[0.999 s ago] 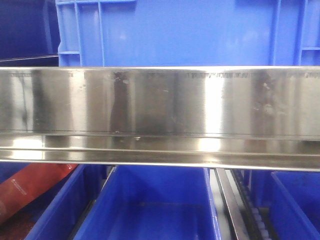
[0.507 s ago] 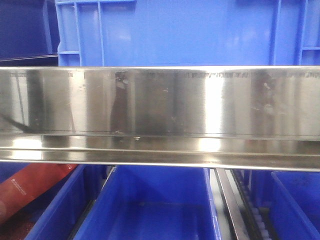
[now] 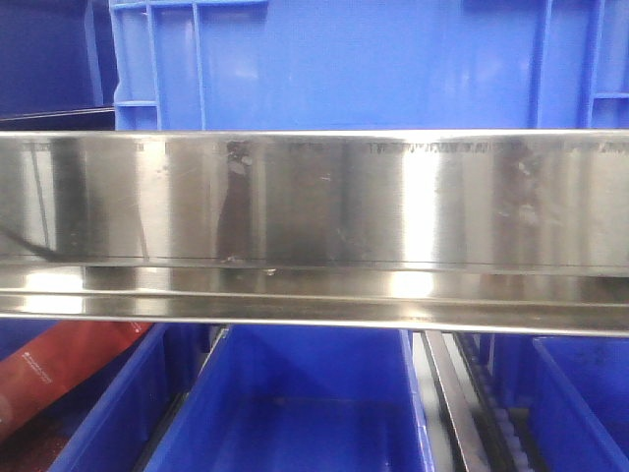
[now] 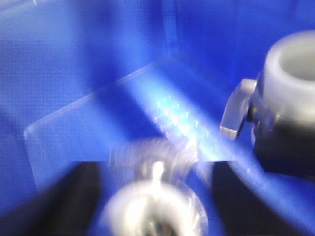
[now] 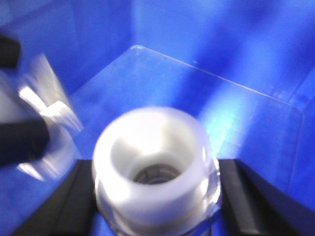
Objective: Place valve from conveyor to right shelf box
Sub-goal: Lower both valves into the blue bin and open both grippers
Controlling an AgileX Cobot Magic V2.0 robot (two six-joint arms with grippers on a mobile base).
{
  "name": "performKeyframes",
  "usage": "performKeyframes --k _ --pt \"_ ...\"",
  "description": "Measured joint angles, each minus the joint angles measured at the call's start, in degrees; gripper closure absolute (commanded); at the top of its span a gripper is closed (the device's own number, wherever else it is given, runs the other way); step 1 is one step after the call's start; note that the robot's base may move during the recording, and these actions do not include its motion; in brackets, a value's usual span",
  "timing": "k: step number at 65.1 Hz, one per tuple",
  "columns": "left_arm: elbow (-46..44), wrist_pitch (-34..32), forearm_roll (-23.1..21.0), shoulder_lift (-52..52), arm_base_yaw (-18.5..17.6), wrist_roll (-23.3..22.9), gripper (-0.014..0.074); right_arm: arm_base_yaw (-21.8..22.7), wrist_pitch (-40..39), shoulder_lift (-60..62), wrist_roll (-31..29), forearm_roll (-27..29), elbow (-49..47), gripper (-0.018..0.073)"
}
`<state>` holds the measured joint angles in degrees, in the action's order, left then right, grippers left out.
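Observation:
Both wrist views look into a blue shelf box (image 5: 162,78), and both are blurred. My right gripper (image 5: 155,201) is shut on a valve with a white round end (image 5: 152,162), its black fingers (image 5: 246,196) pressed to both sides. My left gripper (image 4: 155,211) holds a shiny metal valve (image 4: 152,196) between its dark fingers (image 4: 54,201), above the box floor (image 4: 88,128). The white valve (image 4: 290,64) shows at the right of the left wrist view. The metal valve (image 5: 47,108) shows at the left of the right wrist view. The conveyor is out of view.
In the front view a stainless steel shelf rail (image 3: 314,226) crosses the whole picture, with a blue crate (image 3: 373,59) above it. Below stand blue bins (image 3: 305,403), a roller track (image 3: 462,403) and a red object (image 3: 59,364) at lower left. No arm shows there.
A thin dark reflection appeared on the left end of the steel rail about half a second ago and is still there. Nothing else has moved in the front view.

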<state>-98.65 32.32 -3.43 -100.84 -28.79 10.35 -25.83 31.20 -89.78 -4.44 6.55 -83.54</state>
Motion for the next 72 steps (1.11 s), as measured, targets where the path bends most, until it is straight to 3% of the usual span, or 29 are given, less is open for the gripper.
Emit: performKeyframes --k 7,14,22,29,35,45,53,61,72 --pt "-0.13 -0.13 0.00 0.34 0.00 0.00 0.0105 0.00 -0.42 0.87 -0.11 0.00 -0.37 0.0034" --pt "-0.48 0.08 -0.15 1.08 0.00 0.00 0.0163 0.00 -0.42 2.56 -0.11 0.00 -0.46 0.0125" --pt "-0.70 1.71 -0.23 3.62 -0.10 0.00 0.0350 0.00 -0.20 5.73 -0.11 0.00 -0.46 0.0333" --pt "-0.82 3.66 -0.23 7.19 -0.10 0.00 0.0594 0.00 0.83 10.51 -0.11 0.00 -0.46 0.0568" --pt "-0.93 5.80 -0.23 10.79 -0.10 0.00 0.0707 0.00 1.86 14.40 -0.11 0.00 -0.46 0.0729" --pt "-0.89 9.63 -0.12 17.30 -0.10 0.00 0.0708 0.00 2.06 22.36 -0.11 0.00 2.44 0.0720" --pt "3.98 9.58 -0.12 23.83 -0.10 -1.46 0.0708 0.00 1.29 29.07 -0.11 -0.10 9.02 0.0720" --pt "14.61 5.02 -0.12 31.96 -0.10 -3.94 0.0708 0.00 -2.16 37.34 -0.11 -0.85 18.21 0.0720" --pt "34.73 -7.27 0.14 45.99 -0.10 -4.44 0.0708 0.00 -7.50 49.53 -0.11 -1.93 32.88 0.0720"
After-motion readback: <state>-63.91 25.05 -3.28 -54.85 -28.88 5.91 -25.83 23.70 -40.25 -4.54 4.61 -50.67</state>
